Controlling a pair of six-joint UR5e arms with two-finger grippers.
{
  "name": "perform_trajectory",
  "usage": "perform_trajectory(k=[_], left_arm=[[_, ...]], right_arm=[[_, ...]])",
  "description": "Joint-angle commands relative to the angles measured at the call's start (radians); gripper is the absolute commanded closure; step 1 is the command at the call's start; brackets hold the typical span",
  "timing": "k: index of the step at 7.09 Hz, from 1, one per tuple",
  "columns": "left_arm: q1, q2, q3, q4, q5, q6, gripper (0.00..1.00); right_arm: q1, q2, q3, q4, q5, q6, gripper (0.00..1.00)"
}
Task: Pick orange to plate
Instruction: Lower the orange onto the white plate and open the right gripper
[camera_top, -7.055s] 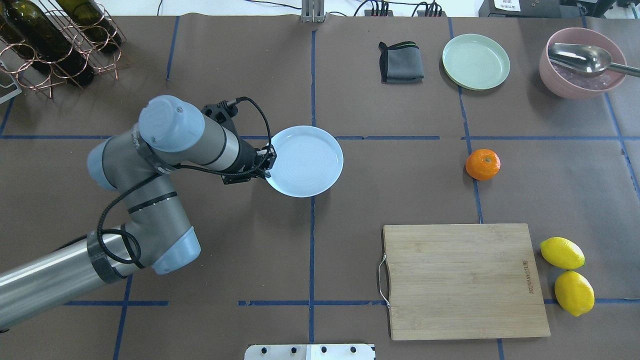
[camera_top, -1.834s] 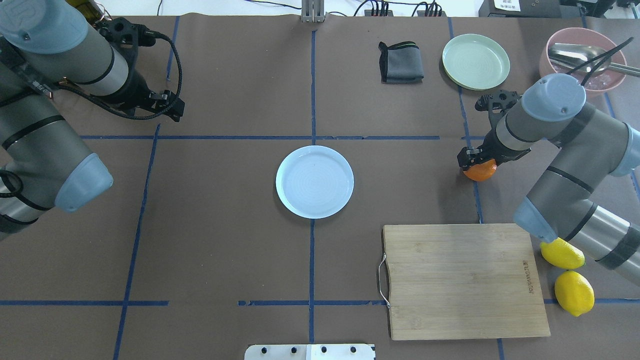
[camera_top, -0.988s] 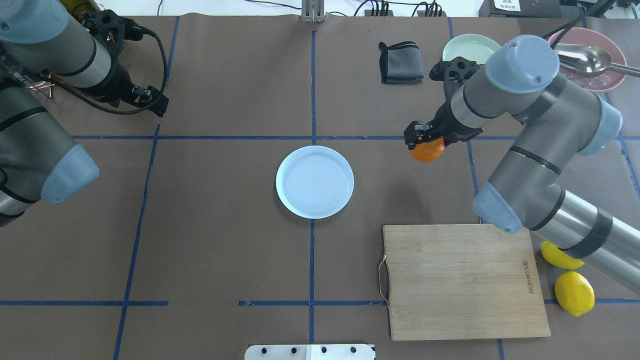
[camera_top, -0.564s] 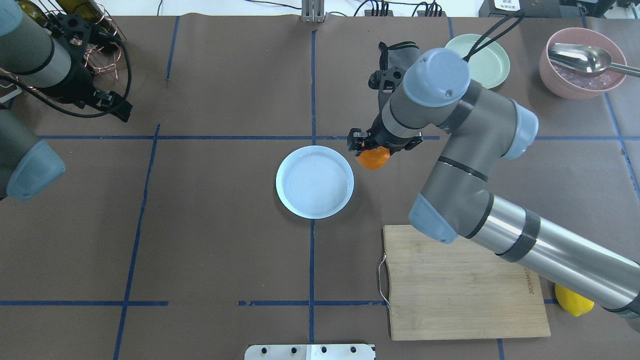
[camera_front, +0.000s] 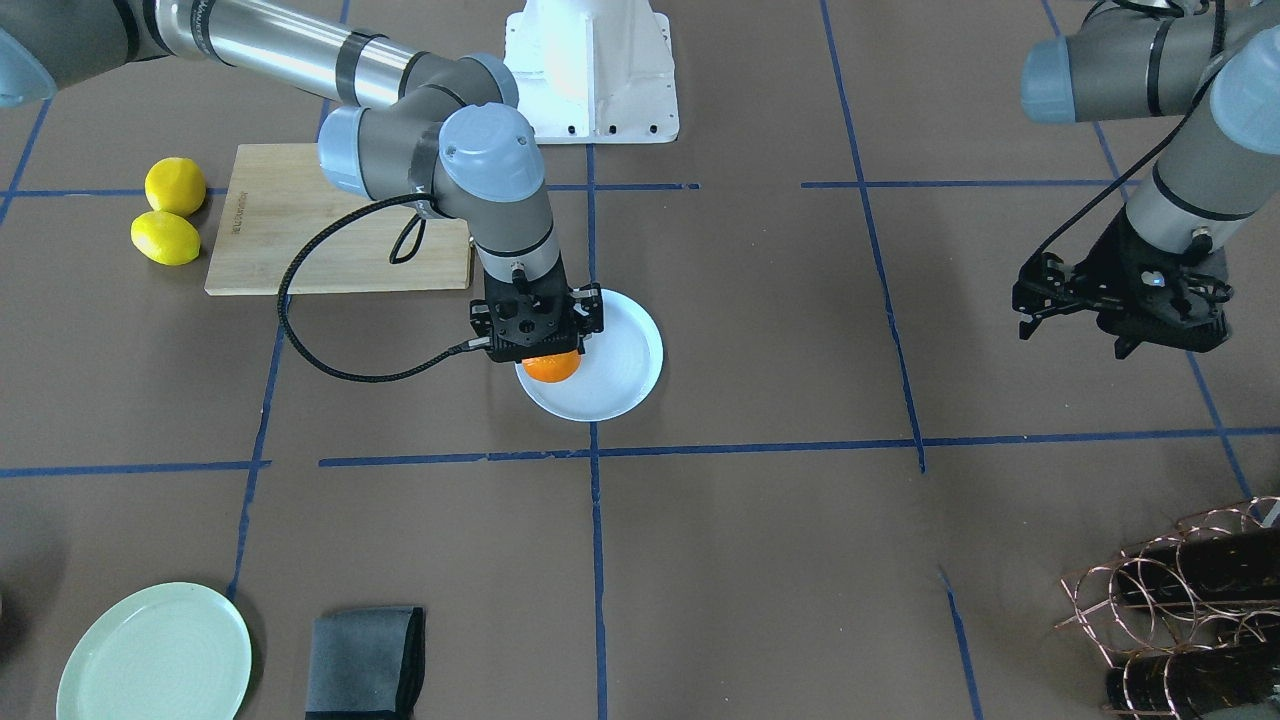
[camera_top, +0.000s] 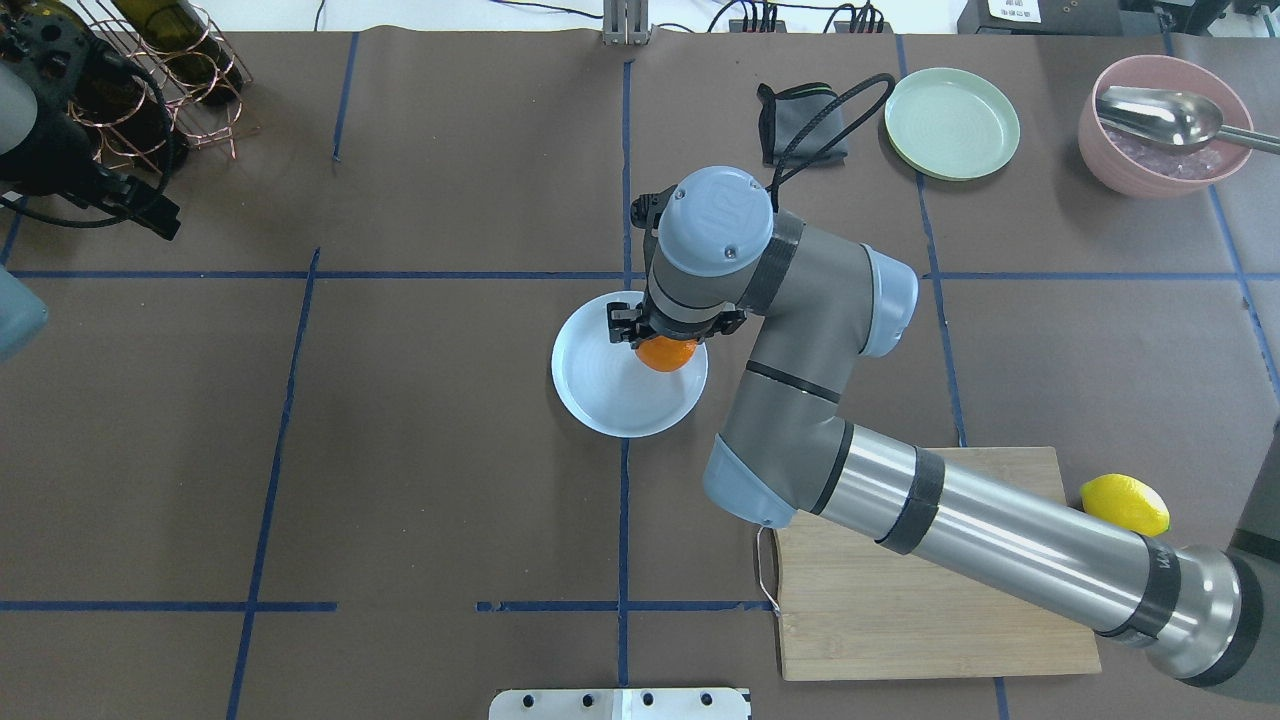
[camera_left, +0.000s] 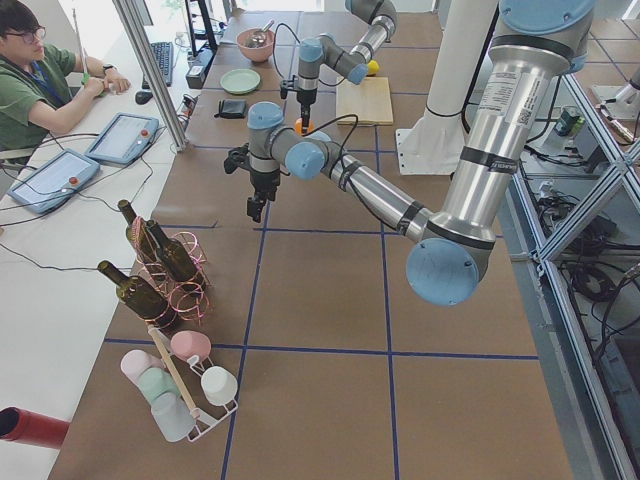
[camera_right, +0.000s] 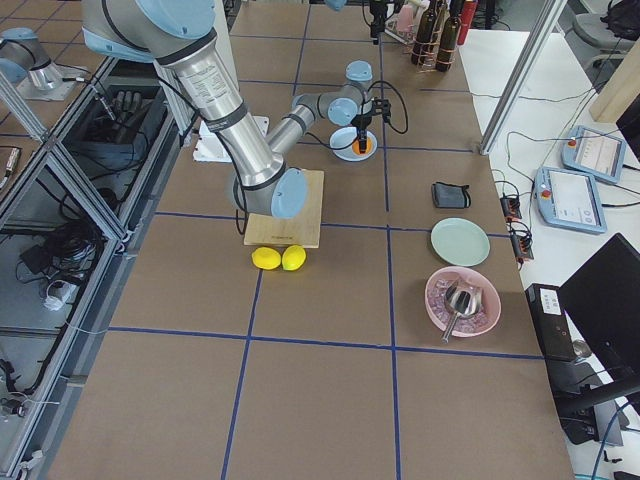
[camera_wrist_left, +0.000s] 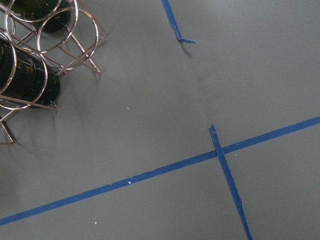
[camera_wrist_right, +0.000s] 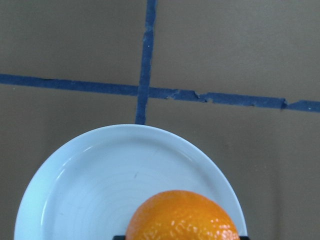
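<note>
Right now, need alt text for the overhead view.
The right gripper holds the orange over the right part of the pale blue plate at table centre. The left gripper is off at far left by a wine rack; a cutting board and a lemon lie lower right.

— Taking the right arm (camera_top: 880, 490) first: stretched how?
— Reaching in long from the robot's right side towards mid-worktop, bent sharply at the elbow, with the right wrist (camera_top: 715, 225) turned straight down.
— And the right jaws?
— Pointing down, clamped on either side of the orange (camera_front: 552, 367), part of the fruit showing below the black body.
— Now the left arm (camera_front: 1195, 175)?
— Folded at the robot's far left, well apart from the right arm, last link angled down.
— Touching the worktop?
— No, hanging clear above it.
— Left jaws parted or closed?
— Empty; otherwise too dark and tangled with cable to say.
</note>
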Motion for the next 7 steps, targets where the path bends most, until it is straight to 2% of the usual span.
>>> perform_trajectory(k=[1,2,3,4,6,7], left_arm=[[-0.015,0.010,0.003,0.000,-0.004,0.033,0.00],[-0.015,0.018,0.003,0.000,-0.002,0.034,0.00],[-0.015,0.018,0.005,-0.002,-0.002,0.034,0.00],[-0.015,0.020,0.008,-0.002,-0.002,0.034,0.00],[-0.015,0.032,0.013,-0.012,-0.002,0.063,0.00],[-0.017,0.032,0.011,-0.012,-0.004,0.063,0.00]], right_arm=[[-0.019,0.065,-0.081,0.000,-0.004,0.000,1.00],[-0.022,0.086,-0.112,0.003,-0.005,0.002,0.90],[-0.022,0.089,-0.112,0.003,-0.005,0.002,0.62],[-0.022,0.086,-0.109,0.001,-0.011,0.000,0.01],[-0.010,0.089,-0.091,-0.011,-0.011,0.000,0.00],[0.016,0.086,-0.042,-0.085,-0.005,-0.013,0.00]])
